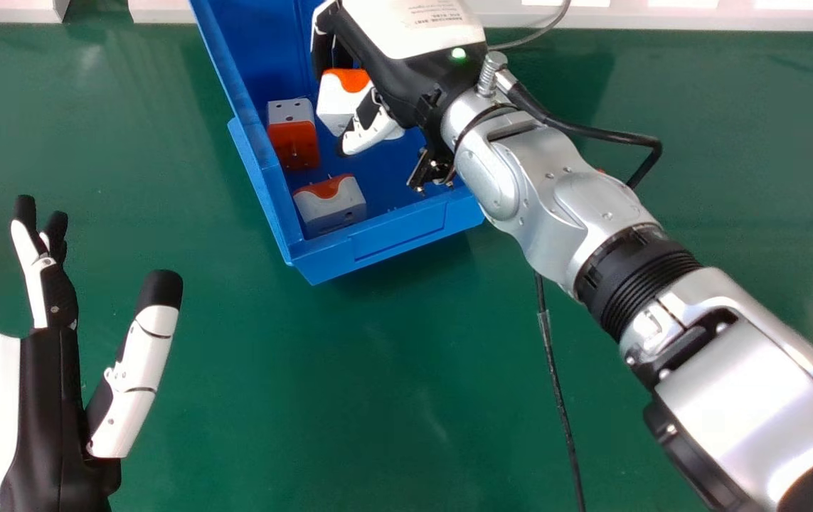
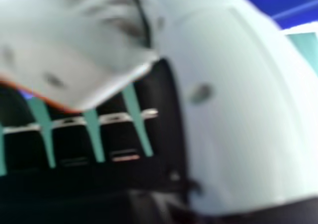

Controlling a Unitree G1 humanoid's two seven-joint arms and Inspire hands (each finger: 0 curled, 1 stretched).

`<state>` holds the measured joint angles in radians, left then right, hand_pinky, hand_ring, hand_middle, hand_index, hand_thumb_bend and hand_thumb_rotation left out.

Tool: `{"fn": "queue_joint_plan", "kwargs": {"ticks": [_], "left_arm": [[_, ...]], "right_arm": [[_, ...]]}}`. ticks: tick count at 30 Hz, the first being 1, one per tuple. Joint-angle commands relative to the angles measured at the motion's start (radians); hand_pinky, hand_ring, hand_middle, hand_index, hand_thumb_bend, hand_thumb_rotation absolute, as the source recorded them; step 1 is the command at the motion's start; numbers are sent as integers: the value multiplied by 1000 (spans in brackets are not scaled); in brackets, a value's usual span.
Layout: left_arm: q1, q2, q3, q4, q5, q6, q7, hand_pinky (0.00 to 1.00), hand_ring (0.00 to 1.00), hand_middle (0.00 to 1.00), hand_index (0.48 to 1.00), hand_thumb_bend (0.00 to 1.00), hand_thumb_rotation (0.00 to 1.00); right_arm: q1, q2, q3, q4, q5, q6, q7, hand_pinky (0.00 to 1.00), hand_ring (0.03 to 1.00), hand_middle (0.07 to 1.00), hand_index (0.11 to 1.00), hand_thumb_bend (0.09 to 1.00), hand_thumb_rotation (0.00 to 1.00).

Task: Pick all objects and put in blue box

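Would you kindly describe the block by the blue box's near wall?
In the blue box, just inside the near wall, lies a white block with an orange patch. It lies nearer that wall than the orange-fronted block or the block in the right robot hand.

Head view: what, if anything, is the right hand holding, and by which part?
A block, in the right hand: thumb at its white part, fingers near its orange end.

The table (image 1: pixel 292 398) is green, flat and a bit shiny. A big blue box (image 1: pixel 257 188) sits on it, on the far side, a little left of the middle, turned at a slant. A thin black cord (image 1: pixel 556 387) runs over the near part, right of the middle; whether it touches the table is hard to tell.
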<state>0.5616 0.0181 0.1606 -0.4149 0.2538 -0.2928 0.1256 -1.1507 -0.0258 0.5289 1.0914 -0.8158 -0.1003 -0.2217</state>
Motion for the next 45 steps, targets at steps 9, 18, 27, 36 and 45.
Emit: {"fn": "queue_joint_plan", "kwargs": {"ticks": [9,18,27,36,45], "left_arm": [[12,-7,-20,-45,23,-1,8,1000,1000,1000,1000,662,870],[7,-11,-22,-43,34,2,13,1000,1000,1000,1000,661,870],[-9,0,-22,-32,28,2,7,1000,1000,1000,1000,643,862],[-42,20,-15,2,43,-22,18,1000,1000,1000,1000,605,868],[-53,28,-10,4,49,-16,15,1000,1000,1000,1000,593,874]], "right_arm": [[-65,21,28,40,4,11,-42,293,445,568,520,486,0],[-37,22,26,20,33,3,-36,293,442,567,522,487,0],[-17,17,45,-6,13,40,-71,289,431,533,579,483,0],[94,-27,42,-252,-4,136,-64,642,774,803,640,513,102],[443,-121,14,-864,-54,254,8,699,850,869,841,508,154]]}}
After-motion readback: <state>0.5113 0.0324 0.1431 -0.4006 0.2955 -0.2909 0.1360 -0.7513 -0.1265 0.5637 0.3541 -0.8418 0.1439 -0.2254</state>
